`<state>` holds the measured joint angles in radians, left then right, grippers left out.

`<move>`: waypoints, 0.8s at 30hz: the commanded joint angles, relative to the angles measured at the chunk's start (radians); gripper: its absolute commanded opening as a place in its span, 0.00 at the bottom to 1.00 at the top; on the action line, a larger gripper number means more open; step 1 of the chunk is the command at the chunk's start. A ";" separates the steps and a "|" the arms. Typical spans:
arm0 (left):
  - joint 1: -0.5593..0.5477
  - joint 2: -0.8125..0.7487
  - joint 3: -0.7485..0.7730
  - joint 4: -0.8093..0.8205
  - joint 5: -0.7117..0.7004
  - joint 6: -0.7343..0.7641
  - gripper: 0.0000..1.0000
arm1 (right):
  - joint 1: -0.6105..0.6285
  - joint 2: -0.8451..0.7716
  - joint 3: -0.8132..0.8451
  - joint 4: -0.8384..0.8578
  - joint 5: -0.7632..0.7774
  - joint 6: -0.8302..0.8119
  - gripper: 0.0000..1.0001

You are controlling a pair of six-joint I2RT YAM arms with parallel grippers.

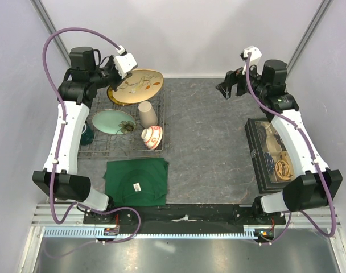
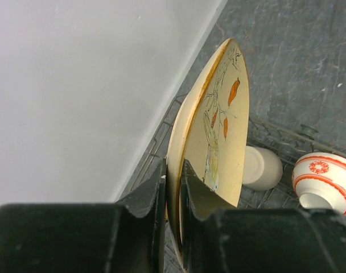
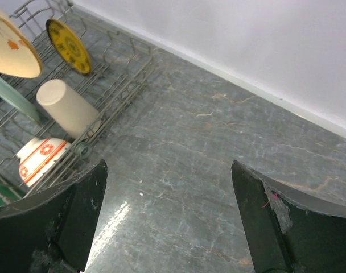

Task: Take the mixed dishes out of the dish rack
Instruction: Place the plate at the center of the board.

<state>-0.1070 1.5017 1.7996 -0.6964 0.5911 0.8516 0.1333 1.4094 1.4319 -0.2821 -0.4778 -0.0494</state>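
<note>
- The left pincer (image 2: 173, 170) is pressed onto the rim of the cream round plate with an orange floral print (image 2: 221, 131). One finger lies on each face, and the plate stands on edge, rising up and away from the pincer.
- The large grey wire dish rack (image 1: 159, 116) lies directly beneath that pincer. The tall beige cup (image 2: 263, 167) and the small red-and-white bowl (image 2: 324, 179) lie in it, below and to the right of the gripped plate.
- The right pincer (image 3: 168, 170) is spread wide and holds nothing. It hangs over the bare grey stone-patterned table (image 3: 218, 142), with the rack ahead to its left.
- Step in hand, as I judge it: taking the first plate out. Its lower edge is free of the tines.
- The next move calls for the right pincer to come over and close on the plate, then for the left to let go.
</note>
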 commanded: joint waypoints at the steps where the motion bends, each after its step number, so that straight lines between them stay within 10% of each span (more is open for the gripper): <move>1: -0.013 -0.075 0.040 0.181 0.108 -0.051 0.02 | 0.064 0.042 0.090 -0.022 -0.071 -0.041 0.98; 24: -0.054 -0.172 -0.086 0.199 0.308 -0.177 0.02 | 0.316 0.154 0.232 -0.085 -0.291 -0.253 0.90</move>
<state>-0.1520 1.4025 1.7267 -0.6510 0.8345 0.7067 0.4225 1.5372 1.6001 -0.3828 -0.6975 -0.2955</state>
